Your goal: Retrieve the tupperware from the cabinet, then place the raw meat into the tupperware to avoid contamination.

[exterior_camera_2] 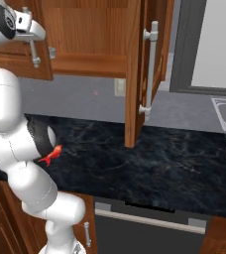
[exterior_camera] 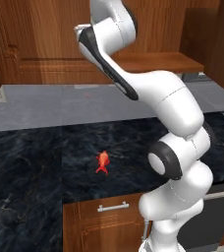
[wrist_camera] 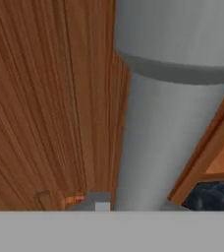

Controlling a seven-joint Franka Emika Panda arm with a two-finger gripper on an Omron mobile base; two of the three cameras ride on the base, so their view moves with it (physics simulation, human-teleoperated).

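Raw meat [exterior_camera: 102, 162] lies on dark marble bench [exterior_camera: 30, 167], near front edge. Cabinet [exterior_camera_2: 92, 34] above has right door [exterior_camera_2: 135, 74] swung open. Silver bar handle [wrist_camera: 155, 128] seen close-up from hand cam beside wood door; gripper state: can't tell.

cabinet [exterior_camera_2: 85, 30] grained wood; handle [wrist_camera: 153, 138] smooth matt metal; counter [exterior_camera: 35, 172] glossy dark marble.
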